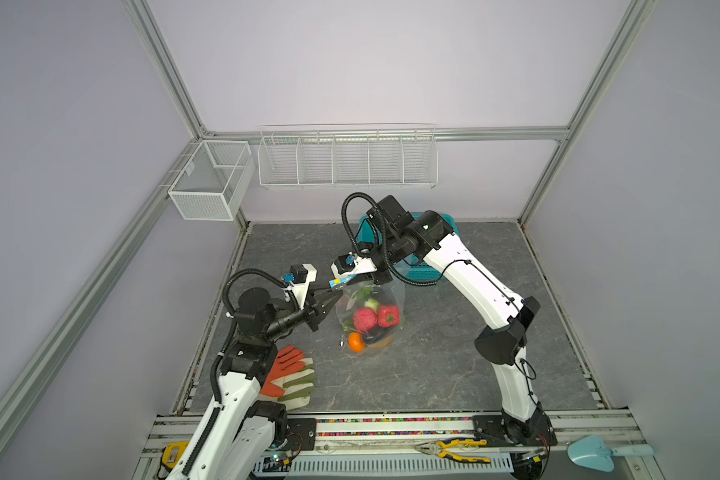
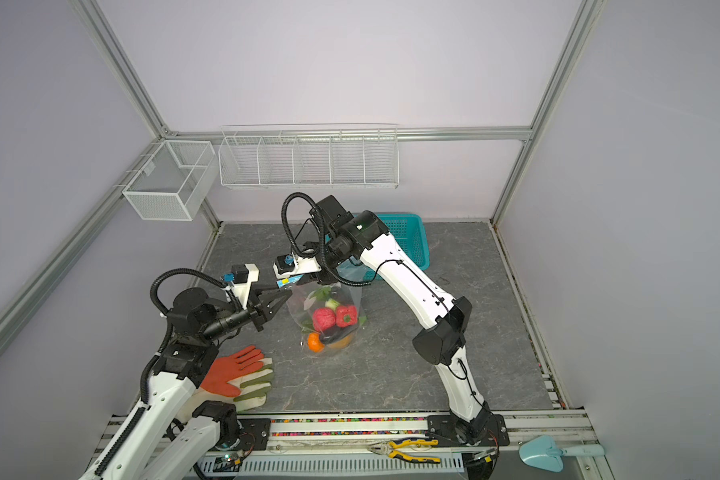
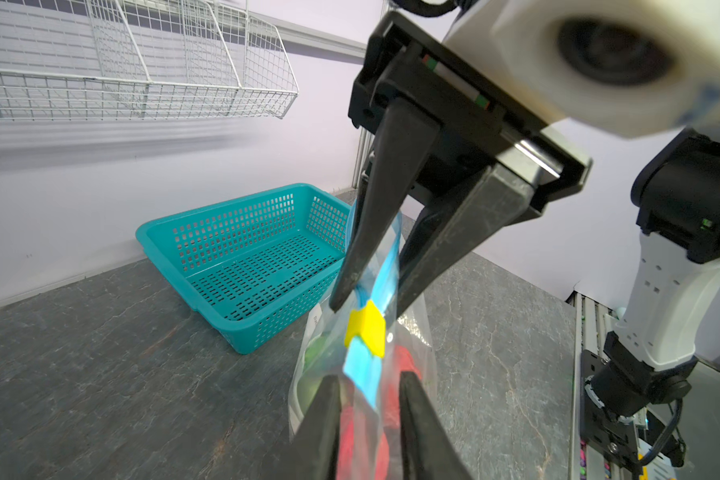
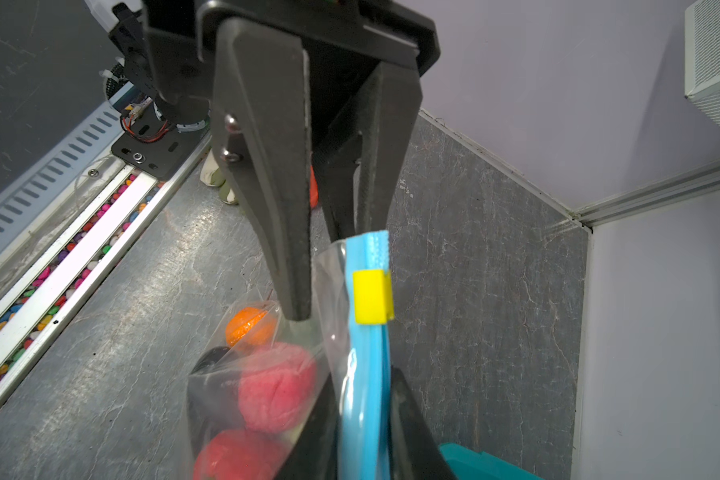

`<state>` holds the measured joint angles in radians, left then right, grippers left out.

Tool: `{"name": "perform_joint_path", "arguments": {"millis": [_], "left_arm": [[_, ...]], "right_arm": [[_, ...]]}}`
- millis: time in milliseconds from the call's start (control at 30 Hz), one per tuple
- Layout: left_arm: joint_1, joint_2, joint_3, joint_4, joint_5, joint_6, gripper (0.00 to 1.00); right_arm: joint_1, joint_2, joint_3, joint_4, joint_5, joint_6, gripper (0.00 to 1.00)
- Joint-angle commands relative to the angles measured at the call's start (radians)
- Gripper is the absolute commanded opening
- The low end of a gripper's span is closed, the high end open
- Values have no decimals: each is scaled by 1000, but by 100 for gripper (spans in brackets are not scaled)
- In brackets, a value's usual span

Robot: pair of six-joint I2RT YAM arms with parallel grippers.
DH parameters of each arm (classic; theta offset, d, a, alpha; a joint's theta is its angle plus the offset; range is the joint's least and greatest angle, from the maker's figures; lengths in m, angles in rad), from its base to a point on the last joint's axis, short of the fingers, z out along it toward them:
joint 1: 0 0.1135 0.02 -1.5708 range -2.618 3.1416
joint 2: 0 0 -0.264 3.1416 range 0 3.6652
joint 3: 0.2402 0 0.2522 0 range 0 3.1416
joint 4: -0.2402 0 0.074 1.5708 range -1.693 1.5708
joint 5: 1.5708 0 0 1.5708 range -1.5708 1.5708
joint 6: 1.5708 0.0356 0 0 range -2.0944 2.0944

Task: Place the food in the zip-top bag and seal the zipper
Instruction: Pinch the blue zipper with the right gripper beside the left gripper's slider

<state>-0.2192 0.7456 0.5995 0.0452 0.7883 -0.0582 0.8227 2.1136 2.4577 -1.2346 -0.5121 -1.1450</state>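
The clear zip-top bag (image 1: pixel 378 300) (image 2: pixel 352 300) hangs upright over the table's middle. Inside it lies the food (image 1: pixel 365 319): a pink-red piece, a red pepper (image 1: pixel 388 316), an orange (image 1: pixel 356 342), a dark eggplant and green pieces. My right gripper (image 4: pixel 364 372) (image 1: pixel 350 279) is closing on the light-blue zipper (image 4: pixel 366 374) (image 3: pixel 362 370), just behind the yellow slider (image 4: pixel 373 296) (image 3: pixel 366 328). My left gripper (image 3: pixel 368 376) (image 1: pixel 336 300) is open, its fingers on either side of the bag's top corner past the slider, apart from the plastic.
A teal basket (image 1: pixel 429 270) (image 3: pixel 242 249) stands behind the bag, under my right arm. Orange-and-green gloves (image 1: pixel 292 374) lie by my left arm's base. White wire racks (image 1: pixel 346 162) hang on the back wall. Pliers (image 1: pixel 454 449) and a blue scoop (image 1: pixel 591 453) rest on the front rail.
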Motion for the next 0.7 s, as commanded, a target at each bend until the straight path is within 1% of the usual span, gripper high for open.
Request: {"name": "perform_joint_path", "arguments": {"millis": [0,133,233,300,367,467,533,600,667], "left_arm": [[-4,-15,31,-21,-30,24,38],[-5,-21,50,-40,-22,47,37],[-4,-28,55,-35,-21,56,33],[-3,-33,50,-6,-21,35,28],[-4,-31,47,21,-14,12,26],[-5,-31,45,30,-3,0,20],[-4,-33,46,23,-3,3,12],[-4,-38,45,16,-4,6,7],[-5,-40,44,15,-4,7,4]], "right_arm": [[6,-27,-16,-17,-15,7,21],[6,-33,-17,-20,-6,8,18],[5,-37,-22,-18,-2,10,18],[4,-40,-27,-13,0,11,18],[4,-44,-37,-5,0,15,18],[5,-52,-46,10,0,19,18],[4,-55,-46,12,0,21,18],[4,-58,-47,15,2,22,18],[4,-59,-46,21,2,26,18]]}}
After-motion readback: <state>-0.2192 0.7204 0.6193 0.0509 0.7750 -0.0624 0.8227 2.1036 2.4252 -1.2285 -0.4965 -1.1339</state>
